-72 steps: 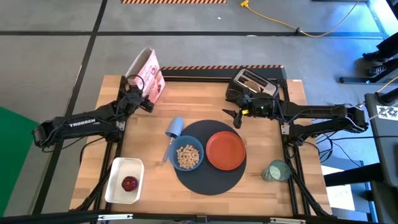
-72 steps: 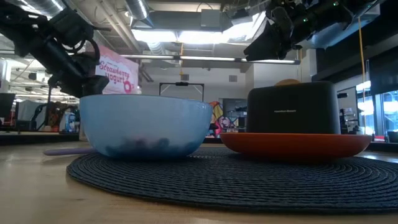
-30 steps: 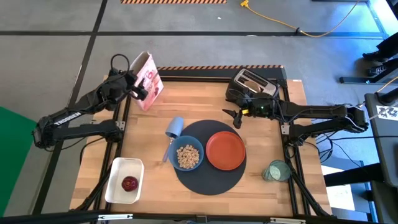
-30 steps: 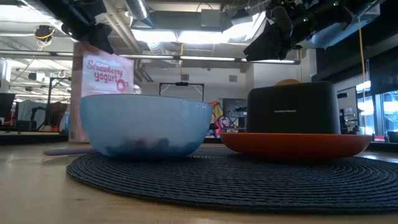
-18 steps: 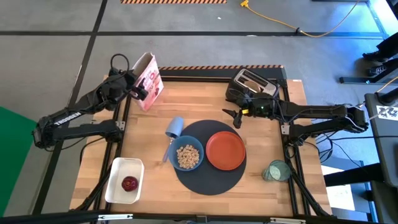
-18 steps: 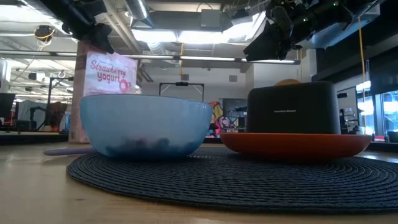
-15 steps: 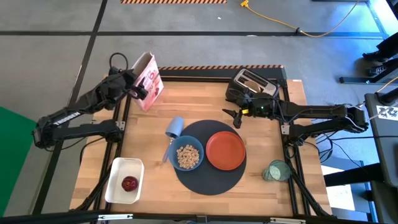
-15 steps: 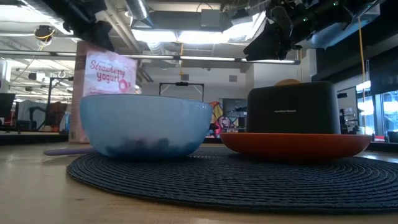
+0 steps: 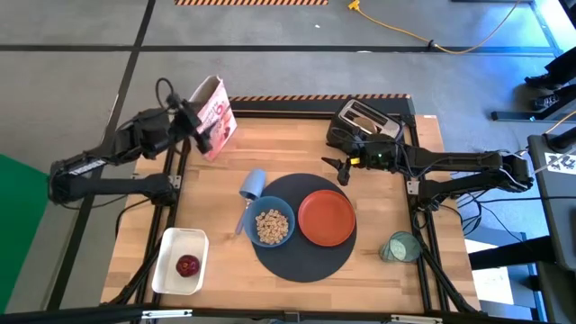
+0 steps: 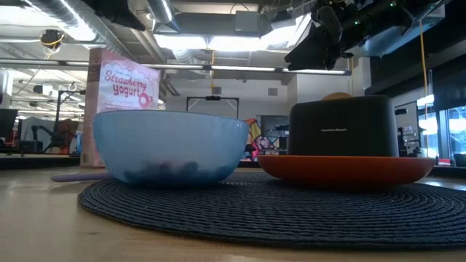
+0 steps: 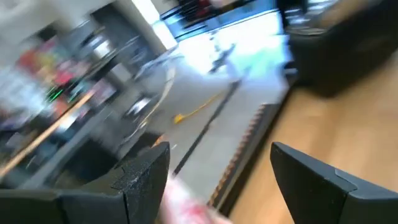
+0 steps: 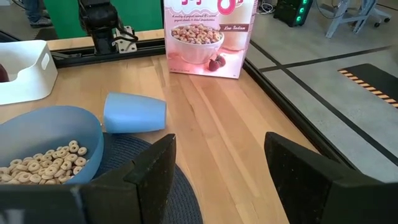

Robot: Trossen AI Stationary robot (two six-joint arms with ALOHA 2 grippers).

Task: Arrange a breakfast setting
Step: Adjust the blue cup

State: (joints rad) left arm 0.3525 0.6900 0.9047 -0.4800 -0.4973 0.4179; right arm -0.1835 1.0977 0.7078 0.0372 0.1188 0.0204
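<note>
Cereal box (image 9: 214, 118) stands upright at the table's (image 9: 423, 270) far left corner, with the left gripper (image 9: 193, 123) just beside it, fingers spread and clear of the card. Backing straight away, I judge, would keep it from tipping. At the near left corner sits the white tray (image 9: 167, 267) holding a dark red fruit (image 9: 187, 265). Mid-table, the dark mat (image 9: 306, 261) carries the blue bowl (image 9: 271, 226) of cereal (image 9: 270, 225) and the orange plate (image 9: 326, 218). Right gripper (image 9: 341, 169) hangs open over the mat's far edge, before the toaster (image 9: 364, 122). The green cup (image 9: 399, 247) lies near the right edge.
</note>
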